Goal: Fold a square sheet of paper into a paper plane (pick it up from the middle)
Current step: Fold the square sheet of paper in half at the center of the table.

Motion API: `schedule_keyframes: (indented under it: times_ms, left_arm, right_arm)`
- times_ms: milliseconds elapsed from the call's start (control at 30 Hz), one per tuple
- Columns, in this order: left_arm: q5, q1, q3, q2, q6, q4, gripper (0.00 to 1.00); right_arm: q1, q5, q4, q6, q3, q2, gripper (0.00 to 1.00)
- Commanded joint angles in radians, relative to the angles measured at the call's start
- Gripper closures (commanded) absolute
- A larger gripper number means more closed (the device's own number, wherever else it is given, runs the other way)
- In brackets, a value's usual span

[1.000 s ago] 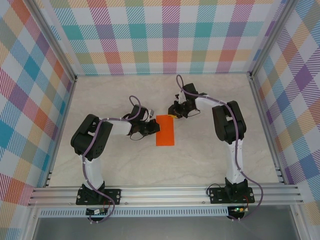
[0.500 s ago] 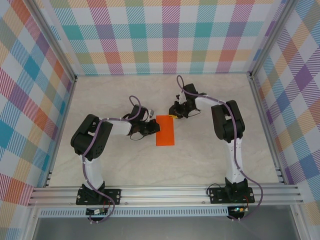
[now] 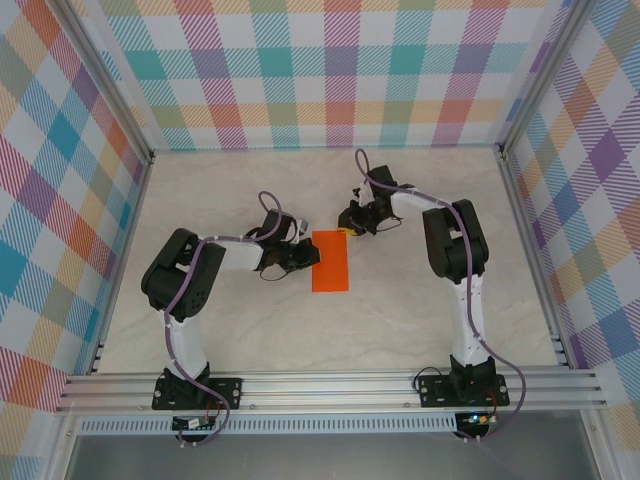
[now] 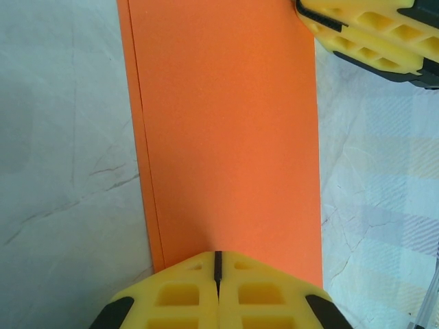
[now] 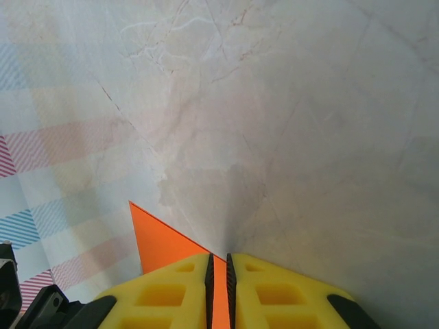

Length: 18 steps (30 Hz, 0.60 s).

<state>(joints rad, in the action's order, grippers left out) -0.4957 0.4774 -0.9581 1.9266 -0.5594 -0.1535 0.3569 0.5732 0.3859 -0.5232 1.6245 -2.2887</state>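
Note:
The square sheet of paper (image 3: 330,262) is bright orange and lies on the table folded in half, as a tall rectangle. A second layer shows as a thin strip along one long side (image 4: 140,137). No paper plane is in view. My left gripper (image 3: 304,258) is shut, its yellow tips (image 4: 218,255) resting on the middle of the sheet's left edge. My right gripper (image 3: 346,229) is at the sheet's far right corner. Its jaws (image 5: 218,259) stand a narrow slit apart with orange paper (image 5: 161,240) in the slit. The same fingers (image 4: 363,31) sit over that corner in the left wrist view.
The table (image 3: 250,320) is pale marble, walled by checked panels (image 3: 320,70) at the back and sides. An aluminium rail (image 3: 330,385) with both arm bases runs along the near edge. Bare tabletop lies in front of and behind the sheet.
The right arm has shifted very slightly at the sheet's corner. The sheet and the left gripper have not moved.

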Motion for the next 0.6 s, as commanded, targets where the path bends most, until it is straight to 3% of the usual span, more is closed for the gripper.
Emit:
schedule_keyframes:
  times_ms: [0, 167, 300, 567]
  left_arm:
    - [0.131, 0.009, 0.070, 0.080, 0.034, 0.209, 0.95]
    - [0.094, 0.009, 0.091, 0.050, 0.029, 0.185, 0.94]
    - [0.042, 0.012, 0.097, -0.014, 0.022, 0.189, 0.90]
    - [0.053, 0.016, 0.137, -0.181, 0.011, 0.223, 0.72]
  right_arm:
    - [-0.003, -0.035, 0.040, 0.002, -0.011, -0.047, 0.84]
    - [-0.003, -0.027, 0.034, 0.009, -0.068, 0.069, 0.81]
    - [-0.002, -0.024, -0.038, -0.005, -0.227, 0.208, 0.79]
    - [0.034, 0.006, -0.162, -0.029, -0.500, 0.344, 0.72]
